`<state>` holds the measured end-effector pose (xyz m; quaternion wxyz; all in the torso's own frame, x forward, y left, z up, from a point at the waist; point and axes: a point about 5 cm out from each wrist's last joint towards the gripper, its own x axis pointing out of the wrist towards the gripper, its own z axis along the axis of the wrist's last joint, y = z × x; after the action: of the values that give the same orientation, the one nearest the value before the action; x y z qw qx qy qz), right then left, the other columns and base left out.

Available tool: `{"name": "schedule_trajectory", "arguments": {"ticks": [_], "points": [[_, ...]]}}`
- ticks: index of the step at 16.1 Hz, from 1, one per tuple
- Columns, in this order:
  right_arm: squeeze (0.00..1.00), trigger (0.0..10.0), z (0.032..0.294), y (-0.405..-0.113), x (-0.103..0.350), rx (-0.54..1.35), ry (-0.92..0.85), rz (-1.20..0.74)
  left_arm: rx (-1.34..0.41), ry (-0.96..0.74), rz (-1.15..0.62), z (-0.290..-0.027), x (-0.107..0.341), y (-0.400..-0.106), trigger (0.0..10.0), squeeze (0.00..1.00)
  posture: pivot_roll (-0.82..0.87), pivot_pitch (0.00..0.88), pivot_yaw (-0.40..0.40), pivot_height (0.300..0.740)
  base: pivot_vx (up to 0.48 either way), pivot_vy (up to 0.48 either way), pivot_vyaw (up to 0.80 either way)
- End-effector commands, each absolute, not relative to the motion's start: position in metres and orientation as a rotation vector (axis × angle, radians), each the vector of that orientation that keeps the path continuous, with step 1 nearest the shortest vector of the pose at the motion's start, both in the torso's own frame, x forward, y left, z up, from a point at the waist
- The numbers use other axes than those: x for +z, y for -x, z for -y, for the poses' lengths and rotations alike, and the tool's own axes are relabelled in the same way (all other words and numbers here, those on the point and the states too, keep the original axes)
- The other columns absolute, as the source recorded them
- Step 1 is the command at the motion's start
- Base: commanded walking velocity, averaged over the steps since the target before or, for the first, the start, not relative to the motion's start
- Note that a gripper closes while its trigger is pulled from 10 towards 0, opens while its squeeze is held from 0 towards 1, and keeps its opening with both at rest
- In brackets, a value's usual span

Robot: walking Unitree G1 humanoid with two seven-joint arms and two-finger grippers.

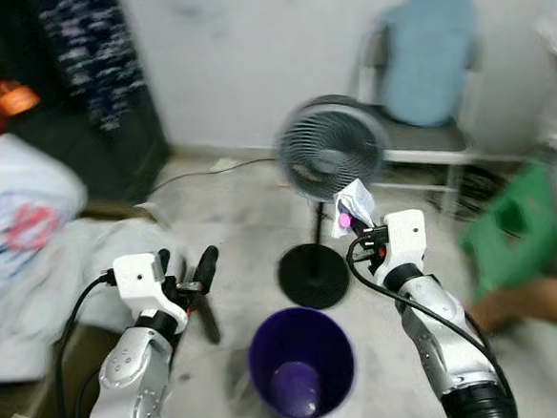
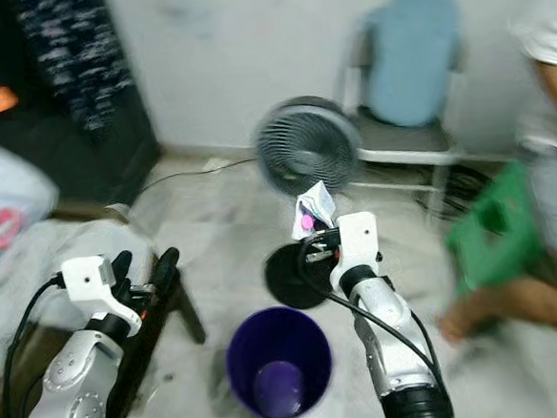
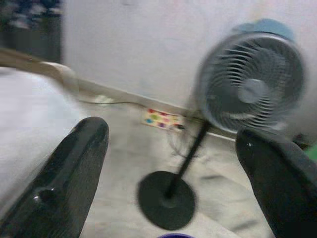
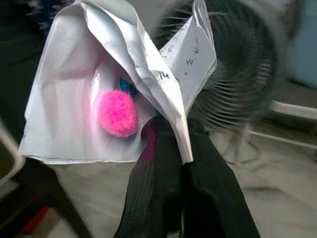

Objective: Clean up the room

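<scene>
My right gripper [image 1: 359,224] is shut on a crumpled white wrapper [image 4: 124,84] with a pink pompom [image 4: 117,113] and handwriting on it. It holds the wrapper [image 1: 353,204] up in front of the fan, above and to the right of a purple bin [image 1: 301,362] that stands open on the floor between my arms. My left gripper [image 1: 189,273] is open and holds nothing, out to the left of the bin. In the left wrist view its fingers [image 3: 64,183] stand wide apart.
A standing fan [image 1: 330,148] with a round black base [image 1: 313,275] is just behind the bin. A blue chair [image 1: 426,65] is at the wall. A person with a green stool [image 1: 514,226] is at the right. A piece of brown furniture with pale cloth on it stands at the left.
</scene>
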<state>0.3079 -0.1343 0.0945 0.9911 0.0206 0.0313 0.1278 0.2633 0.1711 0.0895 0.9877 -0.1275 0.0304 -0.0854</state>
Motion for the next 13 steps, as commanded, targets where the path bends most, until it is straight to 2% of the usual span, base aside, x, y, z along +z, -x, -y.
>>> {"name": "schedule_trajectory", "arguments": {"ticks": [1,5,11,13], "points": [[0.00,10.0,0.1299,-0.3090,0.0970,0.271,-0.043,-0.053,-0.164,0.248,-0.075,-0.1737,0.0875,-0.2623,10.0,0.00,-0.13,0.041,0.007,0.740,0.292,0.000,0.49],[0.00,10.0,0.1298,-0.3091,0.0968,0.275,-0.042,-0.052,-0.163,0.246,-0.078,-0.1736,0.0868,-0.2620,10.0,0.00,-0.13,0.039,0.005,0.740,0.276,0.000,0.44],[0.00,10.0,0.1301,-0.3096,0.0945,0.267,-0.042,-0.063,-0.156,0.248,-0.088,-0.1748,0.0858,-0.2623,10.0,0.00,-0.13,0.042,0.007,0.740,0.000,0.000,0.00],[0.00,10.0,0.1246,-0.3117,0.0891,0.236,-0.087,-0.136,-0.214,0.230,-0.106,-0.1780,0.0847,-0.2593,10.0,0.00,-0.12,0.045,0.007,0.740,0.000,0.000,0.00]]}}
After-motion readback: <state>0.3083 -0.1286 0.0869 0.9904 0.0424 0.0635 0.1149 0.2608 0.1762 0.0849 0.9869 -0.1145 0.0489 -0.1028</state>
